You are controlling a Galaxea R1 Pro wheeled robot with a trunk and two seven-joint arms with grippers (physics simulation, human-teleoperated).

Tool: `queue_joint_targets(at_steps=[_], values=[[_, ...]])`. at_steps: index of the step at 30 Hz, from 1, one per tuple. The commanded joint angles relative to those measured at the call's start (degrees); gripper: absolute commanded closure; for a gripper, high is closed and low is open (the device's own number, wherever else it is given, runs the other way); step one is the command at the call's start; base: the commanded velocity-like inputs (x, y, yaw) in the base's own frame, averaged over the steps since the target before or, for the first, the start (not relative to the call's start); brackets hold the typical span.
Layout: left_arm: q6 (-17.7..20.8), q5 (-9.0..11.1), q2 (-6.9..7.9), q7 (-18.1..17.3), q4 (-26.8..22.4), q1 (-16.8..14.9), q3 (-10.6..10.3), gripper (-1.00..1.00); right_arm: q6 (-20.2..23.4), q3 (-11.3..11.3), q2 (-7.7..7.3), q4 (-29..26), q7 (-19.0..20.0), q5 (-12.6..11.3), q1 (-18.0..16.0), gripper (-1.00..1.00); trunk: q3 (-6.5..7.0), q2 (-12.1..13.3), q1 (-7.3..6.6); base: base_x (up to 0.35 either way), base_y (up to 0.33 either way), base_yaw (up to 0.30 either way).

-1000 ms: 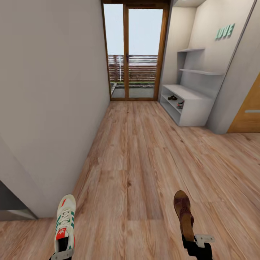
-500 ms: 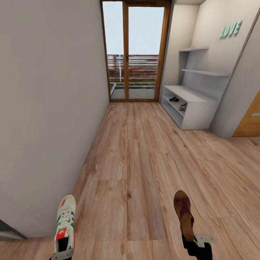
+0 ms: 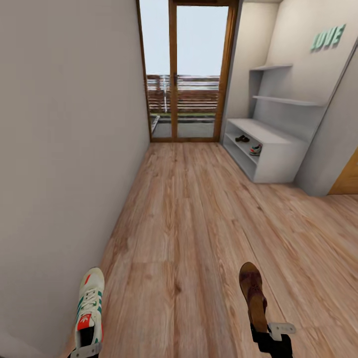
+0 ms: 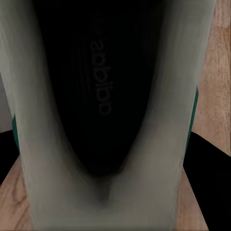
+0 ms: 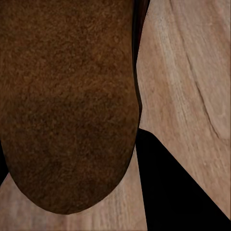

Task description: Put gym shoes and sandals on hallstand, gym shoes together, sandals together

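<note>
**Sneaker and sandal carried down the corridor**

Sneaker [image 3: 89,311] sits clamped at its heel in the left gripper [image 3: 85,350], toe pointing ahead; the wrist view shows its dark insole [image 4: 103,91]. Sandal [image 3: 252,293] is likewise pinched at its heel by the right gripper [image 3: 271,335], above the floor [image 3: 189,223]. Far ahead of the right gripper stands the rack [image 3: 271,151], a second sandal [image 3: 242,138] and sneaker [image 3: 256,149] on its shelf.

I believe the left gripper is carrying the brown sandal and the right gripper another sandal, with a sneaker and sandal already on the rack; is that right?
Not quite: the head view shows the left gripper carrying a gym shoe, not a sandal. The right gripper does carry the sandal, and the hallstand already holds one of each.
</note>
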Motion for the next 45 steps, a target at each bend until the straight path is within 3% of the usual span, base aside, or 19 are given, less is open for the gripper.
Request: queue_joint_targets(at_steps=[1, 45], values=[[-0.2, -0.6, -0.05, -0.3, 0.0, -0.1, 0.5, 1.0, -0.2, -0.5, 0.01, 0.0, 0.3, 0.3, 0.0, 1.0, -0.05, 0.0, 0.02, 0.339, 0.0, 0.0], [-0.2, -0.6, -0.05, -0.3, 0.0, -0.1, 0.5, 1.0, -0.1, -0.5, -0.34, 0.1, 0.3, 0.3, 0.0, 1.0, -0.05, 0.0, 0.02, 0.339, 0.0, 0.0]])
